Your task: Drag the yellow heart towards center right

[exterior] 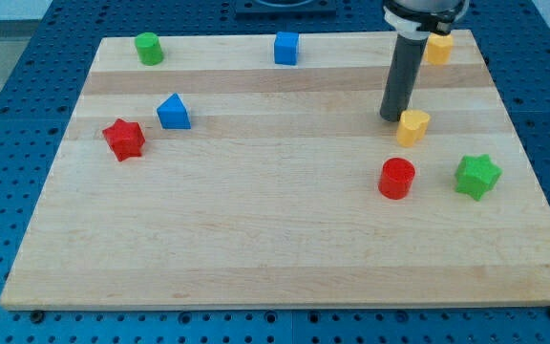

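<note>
The yellow heart (413, 126) lies on the wooden board (256, 229) at the view's right, a little above mid-height. My tip (391, 118) rests on the board just left of the heart, touching or almost touching its upper left side. The dark rod rises from there to the view's top. A second yellow block (438, 48) sits at the top right corner, partly behind the rod's mount; its shape is unclear.
A red cylinder (397, 179) and a green star (477, 176) lie below the heart. A blue cube (286, 48) and a green cylinder (148, 48) sit along the top edge. A blue triangular block (173, 112) and a red star (123, 139) lie at the left.
</note>
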